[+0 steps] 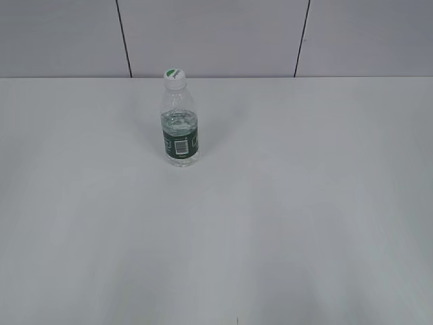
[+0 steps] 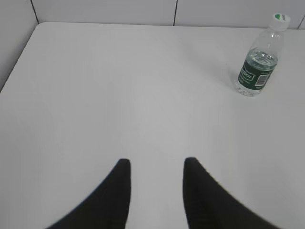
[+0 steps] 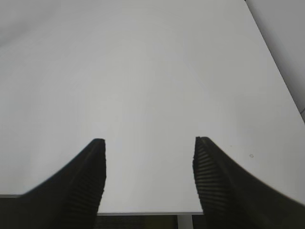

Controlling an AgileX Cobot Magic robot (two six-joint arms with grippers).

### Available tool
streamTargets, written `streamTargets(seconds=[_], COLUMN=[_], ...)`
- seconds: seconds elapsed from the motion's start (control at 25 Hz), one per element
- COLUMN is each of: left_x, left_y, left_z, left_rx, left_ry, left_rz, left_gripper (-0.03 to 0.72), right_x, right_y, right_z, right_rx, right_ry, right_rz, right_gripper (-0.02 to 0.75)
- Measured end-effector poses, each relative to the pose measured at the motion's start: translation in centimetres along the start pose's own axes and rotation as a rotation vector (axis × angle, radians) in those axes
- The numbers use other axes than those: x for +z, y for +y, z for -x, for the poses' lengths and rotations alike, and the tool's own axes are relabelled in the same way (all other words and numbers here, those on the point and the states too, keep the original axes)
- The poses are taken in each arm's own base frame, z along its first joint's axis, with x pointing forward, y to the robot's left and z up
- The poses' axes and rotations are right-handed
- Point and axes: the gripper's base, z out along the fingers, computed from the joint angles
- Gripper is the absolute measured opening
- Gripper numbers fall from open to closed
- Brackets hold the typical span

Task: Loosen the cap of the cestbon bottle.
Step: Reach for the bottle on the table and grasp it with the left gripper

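Cestbon bottle (image 1: 180,125) stands upright on the white tabletop (image 1: 284,217), left of centre and toward the far edge near the back wall; long axis vertical, cap (image 1: 174,77) on top and screwed down as far as can be told. Neither arm shows in the exterior view. From the left wrist view the bottle (image 2: 259,59) sits ahead and well off to the right of the left claw (image 2: 157,164), far apart, nothing between them. Left claw's jaws stand parted, empty. Right claw (image 3: 148,142) has its jaws spread wider, also empty; its camera sees only bare tabletop, no bottle. Judgement: left arm is the better placed of the two to reach the body, with the cap left free for the right.
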Motion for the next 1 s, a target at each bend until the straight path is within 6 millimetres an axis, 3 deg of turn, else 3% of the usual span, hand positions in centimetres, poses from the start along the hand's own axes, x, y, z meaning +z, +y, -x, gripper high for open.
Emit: streamTargets(seconds=[1.0], left_x=[0.00], left_y=[0.00], left_z=[0.00], left_rx=[0.000], left_ry=[0.000], left_rz=[0.000], left_gripper=[0.239], right_x=[0.00], right_y=[0.00], right_z=[0.00], right_rx=[0.000], right_ry=[0.000], right_rz=[0.000], right_gripper=[0.447])
